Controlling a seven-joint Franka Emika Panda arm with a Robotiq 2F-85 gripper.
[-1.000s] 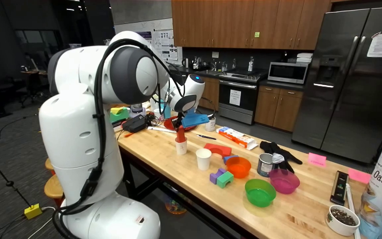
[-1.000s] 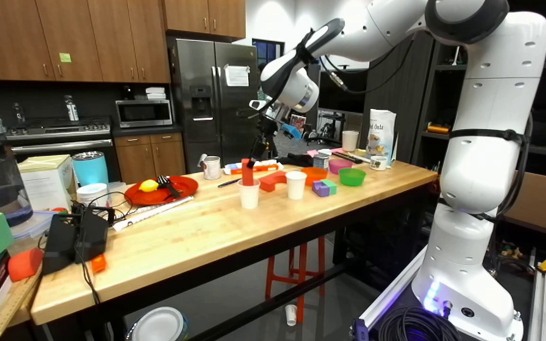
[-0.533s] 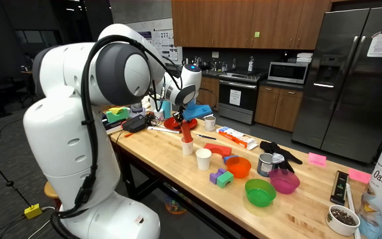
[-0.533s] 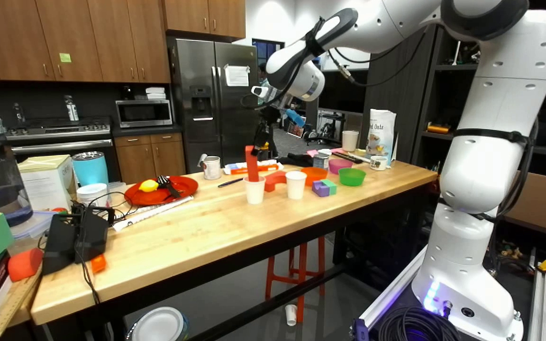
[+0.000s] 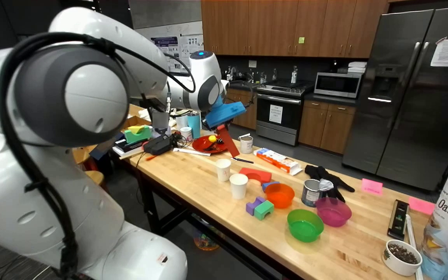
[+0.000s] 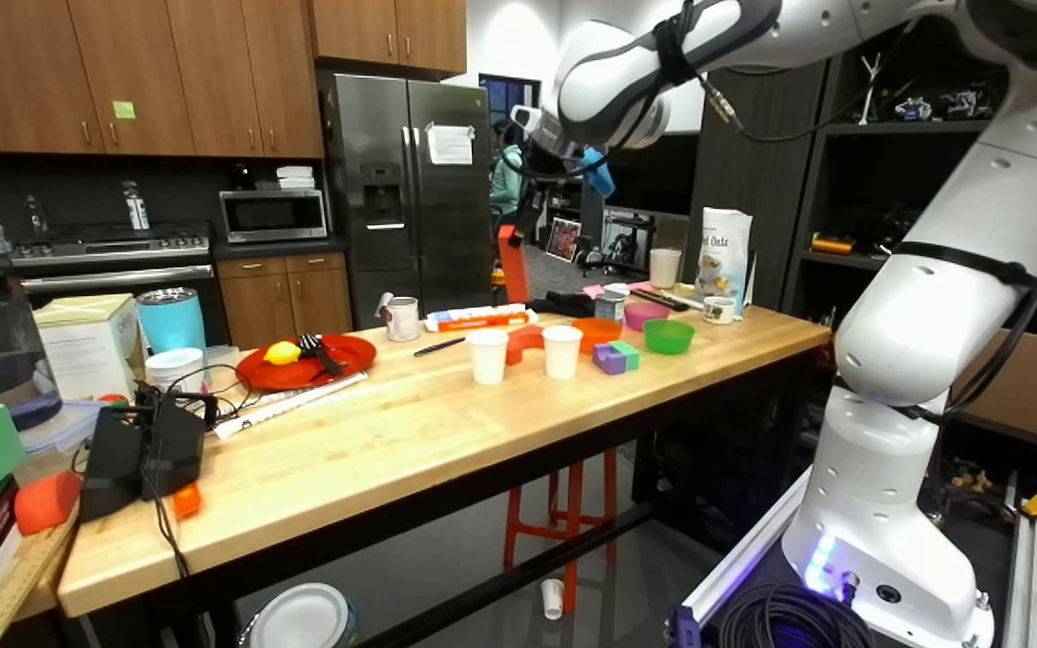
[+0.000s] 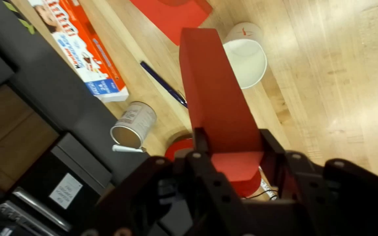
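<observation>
In an exterior view, the red block [image 5: 228, 140] hangs tilted above the table [image 5: 185, 171], beyond two paper cups [image 5: 223, 171]; the step in hand looks like holding it aloft, and the next move probably calls for a firm grip and a clear path for its lower end. In an exterior view, it leans in the air, with an orange-and-white box [image 6: 482, 318] showing below it. In the wrist view, the gripper [image 7: 233, 144] clenches it by one end: a long, matte, flat-faced bar.
</observation>
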